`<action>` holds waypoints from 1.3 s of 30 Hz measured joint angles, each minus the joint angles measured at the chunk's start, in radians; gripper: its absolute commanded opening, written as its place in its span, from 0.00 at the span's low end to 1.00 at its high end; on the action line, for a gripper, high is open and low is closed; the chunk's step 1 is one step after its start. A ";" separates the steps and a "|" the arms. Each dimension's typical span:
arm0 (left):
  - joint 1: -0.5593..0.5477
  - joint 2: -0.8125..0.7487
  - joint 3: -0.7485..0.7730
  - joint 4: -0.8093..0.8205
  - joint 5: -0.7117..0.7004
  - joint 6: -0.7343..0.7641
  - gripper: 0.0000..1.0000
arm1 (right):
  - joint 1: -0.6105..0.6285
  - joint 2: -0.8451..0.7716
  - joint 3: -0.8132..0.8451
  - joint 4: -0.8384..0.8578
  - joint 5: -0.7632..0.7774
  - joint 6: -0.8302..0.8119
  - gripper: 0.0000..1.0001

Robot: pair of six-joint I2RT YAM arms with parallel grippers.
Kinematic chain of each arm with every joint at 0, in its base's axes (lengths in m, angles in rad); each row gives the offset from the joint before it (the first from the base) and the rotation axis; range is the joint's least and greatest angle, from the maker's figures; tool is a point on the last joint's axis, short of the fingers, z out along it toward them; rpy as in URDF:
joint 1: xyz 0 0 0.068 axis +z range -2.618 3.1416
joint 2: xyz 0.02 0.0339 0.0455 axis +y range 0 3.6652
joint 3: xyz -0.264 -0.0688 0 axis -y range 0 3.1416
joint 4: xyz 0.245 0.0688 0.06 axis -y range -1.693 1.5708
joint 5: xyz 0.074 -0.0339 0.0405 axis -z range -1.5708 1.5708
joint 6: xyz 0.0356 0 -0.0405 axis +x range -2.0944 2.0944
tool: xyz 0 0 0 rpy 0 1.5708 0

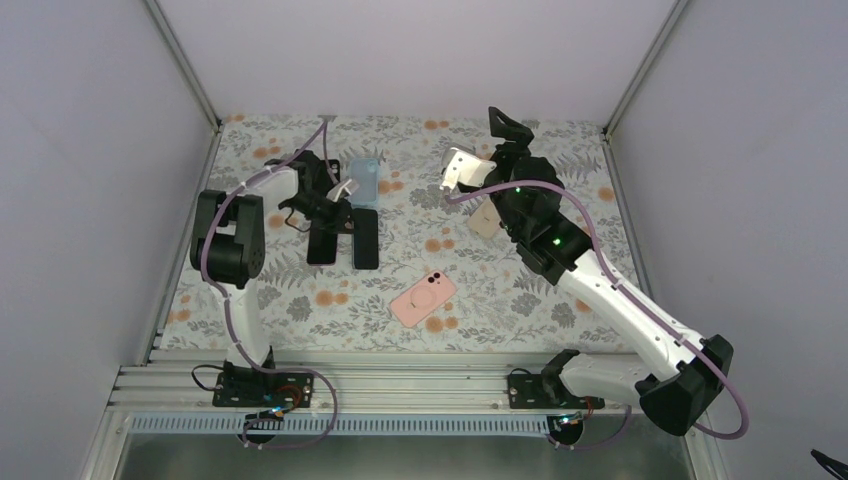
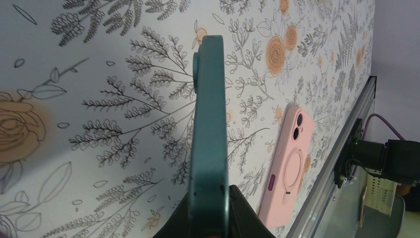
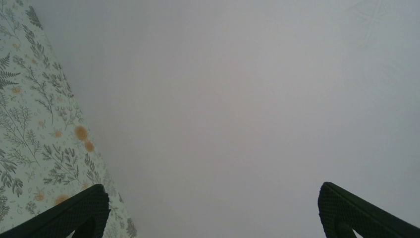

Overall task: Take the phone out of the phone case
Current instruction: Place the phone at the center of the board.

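Note:
In the left wrist view my left gripper (image 2: 210,191) is shut on a dark teal phone case. I see the case edge-on above the floral table, with a camera bump on its left face. From this angle I cannot tell whether the phone is inside it. In the top view the left gripper (image 1: 335,205) sits at the back left, with two dark slabs (image 1: 365,240) just in front of it. My right gripper (image 1: 505,125) is raised at the back right. Its fingers (image 3: 94,203) stand wide open with nothing between them, facing the grey wall.
A pink phone case (image 1: 424,298) (image 2: 289,163) lies face down mid-table. A pale blue case (image 1: 365,182) lies behind the left gripper. A beige case (image 1: 484,222) lies partly under the right arm. Grey walls enclose three sides and a metal rail (image 1: 400,385) runs along the near edge.

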 measured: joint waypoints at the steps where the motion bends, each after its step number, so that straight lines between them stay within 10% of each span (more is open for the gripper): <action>1: 0.001 0.009 0.010 -0.004 0.000 0.000 0.11 | 0.000 0.001 0.001 0.000 0.000 0.000 0.99; 39: 0.027 0.130 0.120 -0.012 -0.223 -0.031 0.37 | 0.000 0.020 0.032 -0.044 -0.008 0.029 0.99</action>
